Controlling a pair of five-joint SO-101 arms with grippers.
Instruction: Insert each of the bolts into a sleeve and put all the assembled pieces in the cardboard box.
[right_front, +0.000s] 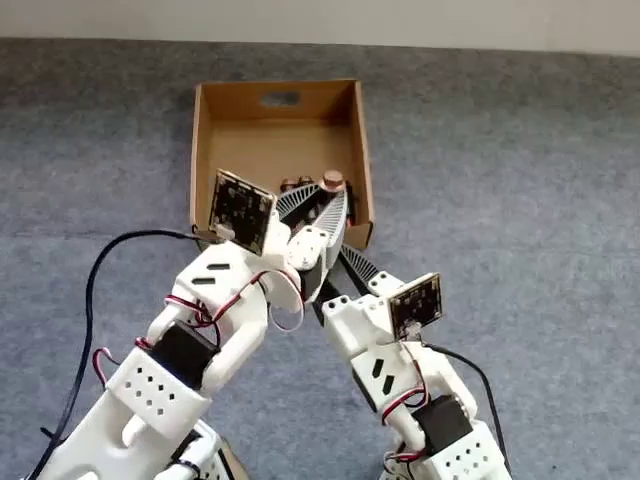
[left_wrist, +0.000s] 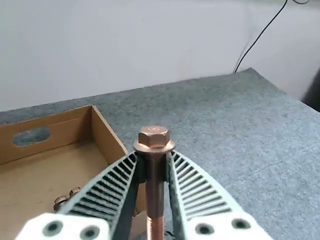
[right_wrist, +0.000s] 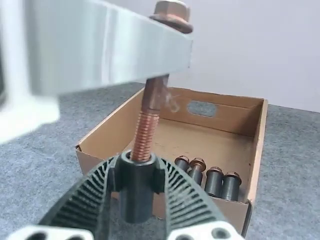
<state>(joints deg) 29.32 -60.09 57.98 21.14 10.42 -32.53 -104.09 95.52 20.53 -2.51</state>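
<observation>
My left gripper (left_wrist: 154, 159) is shut on a copper bolt (left_wrist: 154, 145) just under its hex head, and the shaft hangs down. In the right wrist view the bolt's threaded end (right_wrist: 145, 132) enters the top of a black sleeve (right_wrist: 136, 190), on which my right gripper (right_wrist: 136, 172) is shut. From above, the bolt head (right_front: 333, 181) sits over the near right corner of the cardboard box (right_front: 200, 150), and the left arm hides the sleeve. Several assembled pieces (right_wrist: 207, 181) lie in a row along the box's near wall.
Grey carpet covers the table around the open box (right_wrist: 222, 114). A black cable (right_front: 93, 290) loops beside the left arm. The right arm (right_front: 400, 350) stands close against the left one in front of the box.
</observation>
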